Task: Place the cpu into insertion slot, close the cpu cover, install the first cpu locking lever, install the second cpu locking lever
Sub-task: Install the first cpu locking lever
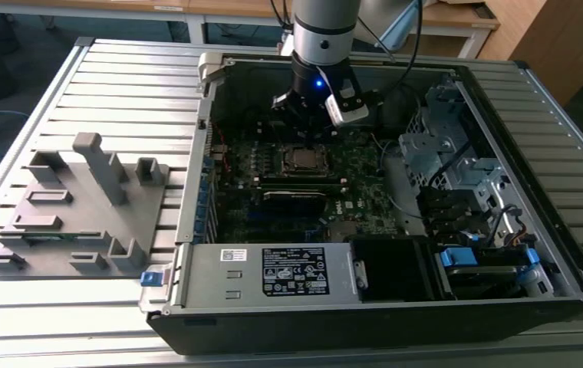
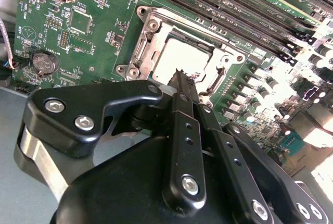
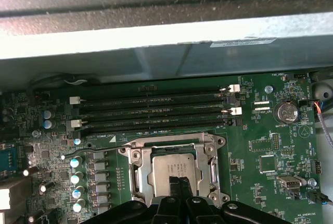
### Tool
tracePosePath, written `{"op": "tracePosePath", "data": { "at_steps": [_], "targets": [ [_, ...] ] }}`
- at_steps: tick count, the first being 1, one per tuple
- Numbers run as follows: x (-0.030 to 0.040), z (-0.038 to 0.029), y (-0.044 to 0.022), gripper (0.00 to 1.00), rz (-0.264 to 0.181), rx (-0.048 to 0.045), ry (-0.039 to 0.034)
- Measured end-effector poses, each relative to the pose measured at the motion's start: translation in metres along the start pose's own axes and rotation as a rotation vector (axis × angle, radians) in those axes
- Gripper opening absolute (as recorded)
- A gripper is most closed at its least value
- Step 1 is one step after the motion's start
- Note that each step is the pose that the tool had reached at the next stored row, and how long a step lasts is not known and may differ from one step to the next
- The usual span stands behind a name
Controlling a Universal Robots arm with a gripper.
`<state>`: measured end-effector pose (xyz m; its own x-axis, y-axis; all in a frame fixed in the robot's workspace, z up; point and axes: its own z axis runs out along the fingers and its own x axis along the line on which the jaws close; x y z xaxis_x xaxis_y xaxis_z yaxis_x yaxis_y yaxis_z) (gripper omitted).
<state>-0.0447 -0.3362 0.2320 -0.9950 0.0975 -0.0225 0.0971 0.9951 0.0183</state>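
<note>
Cpu (image 3: 174, 169) sits flat in the insertion slot (image 3: 171, 140) mid-board. The cpu cover (image 3: 210, 168) looks folded down round it, w/ the silver top showing thru the window. So the work seems to be at the cover/lever stage. Can't tell if either lever is latched.

To do this bit well, imo: keep any push square to the board and on the cover frame, not on the chip top. Go slow so nothing skids toward the memory slots (image 3: 156, 109) just beside the socket. Check the frame lies level all round before loading it.

Arm (image 1: 322, 46) drops nearly straight down into the computer case (image 1: 373, 322) in the exterior view, wrist low over the board. Gripper (image 3: 179, 182) has its fingers pinched together, nothing seen between them. In both wrist views the tips hang over the cpu's edge, v. close; touching or not, can't say.
</note>
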Motion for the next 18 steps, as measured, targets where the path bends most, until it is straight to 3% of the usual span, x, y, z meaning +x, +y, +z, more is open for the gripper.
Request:
{"op": "tracePosePath", "data": {
  "at_steps": [18],
  "targets": [
    [-0.0002,-0.0082,0.0001,0.1,0.0,0.0,0.0]
  ]
}}
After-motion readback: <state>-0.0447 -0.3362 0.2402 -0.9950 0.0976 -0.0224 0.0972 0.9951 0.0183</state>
